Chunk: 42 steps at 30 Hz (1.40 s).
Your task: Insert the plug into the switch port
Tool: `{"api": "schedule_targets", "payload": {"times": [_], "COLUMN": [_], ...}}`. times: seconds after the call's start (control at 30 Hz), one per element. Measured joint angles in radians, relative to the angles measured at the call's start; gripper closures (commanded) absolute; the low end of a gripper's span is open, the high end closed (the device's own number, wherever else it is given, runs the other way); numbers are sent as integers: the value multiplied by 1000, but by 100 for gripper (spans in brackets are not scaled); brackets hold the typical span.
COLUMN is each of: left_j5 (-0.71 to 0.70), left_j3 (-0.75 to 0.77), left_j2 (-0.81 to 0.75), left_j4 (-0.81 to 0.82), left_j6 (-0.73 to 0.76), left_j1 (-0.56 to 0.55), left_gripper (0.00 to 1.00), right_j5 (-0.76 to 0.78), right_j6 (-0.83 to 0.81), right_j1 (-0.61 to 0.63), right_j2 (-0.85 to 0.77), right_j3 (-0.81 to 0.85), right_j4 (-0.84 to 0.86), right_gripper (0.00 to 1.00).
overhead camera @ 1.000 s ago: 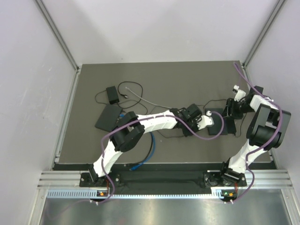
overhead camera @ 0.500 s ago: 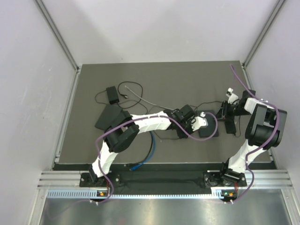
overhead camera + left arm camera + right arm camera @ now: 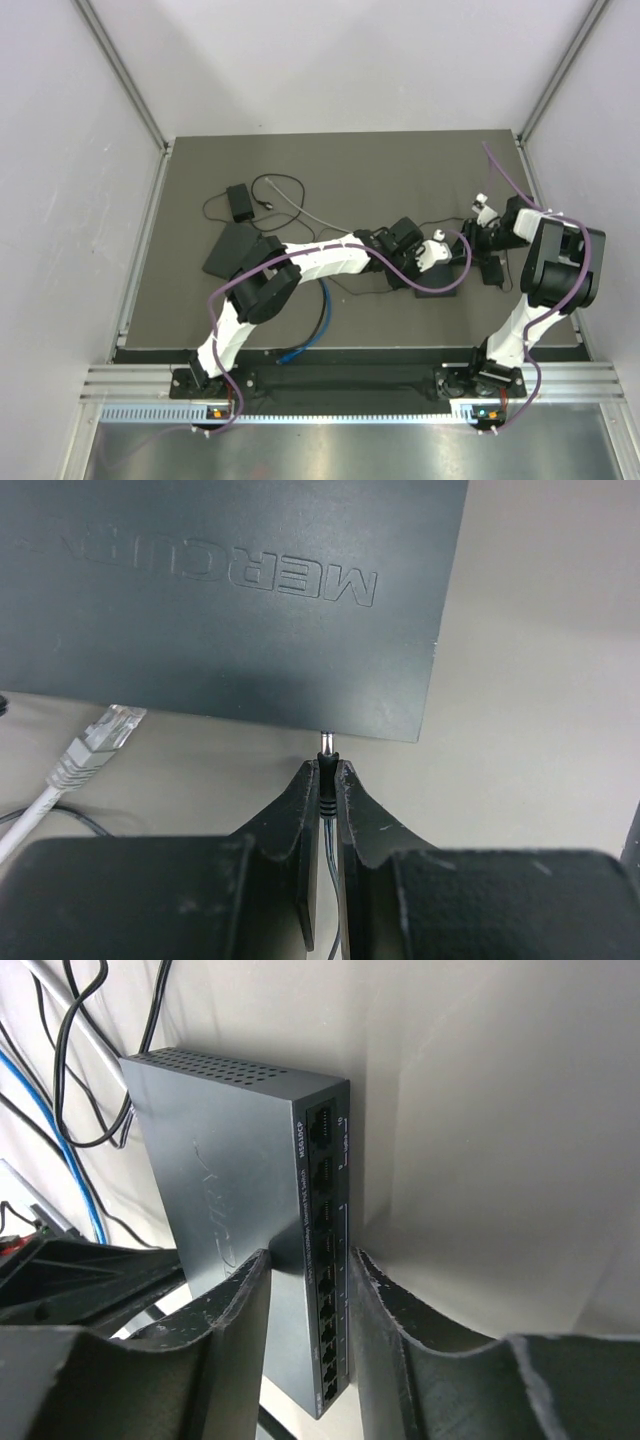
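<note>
Over the last second the Mercusys switch [image 3: 441, 279] has slid left across the mat, towards the left arm, and the right arm has come in with it. That brings the switch's rear edge right up to the barrel plug [image 3: 326, 752].

The left gripper [image 3: 327, 772] is nearly closed and pinches the plug by its black collar, with the metal tip poking out and meeting the switch's edge near the corner. I cannot see the socket itself, so I judge the plug is at the mouth, not yet seated.

The right gripper [image 3: 308, 1258] straddles the switch at its Ethernet port [image 3: 322, 1165] side, one finger on each face. I cannot tell whether it is truly clamping. A loose RJ45 connector [image 3: 100, 742] lies just beside the same edge.
</note>
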Motion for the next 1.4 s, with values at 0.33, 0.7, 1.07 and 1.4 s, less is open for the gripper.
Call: {"api": "schedule_targets", "payload": {"times": [0.33,0.7,1.07,1.4], "left_j5": [14,27,27,31], "left_j3": [3,3,3,3], "left_j2": [24,23,21,9], "left_j4": [2,6,9,26], "left_j6": [-10,-28,-33,-33], "left_j1": [0,-1,-6,-10], "left_gripper": [100,100,100,100], "right_j5": [-15,-15,-14,-14], "right_j6": [0,0,0,0], "right_j1": [0,1,1,3], "right_j2": [21,21,23,27], "right_j3": [10,11,13,18], "right_j4": [-23,-27,-30,-38], "right_gripper": [61,60,60,60]}}
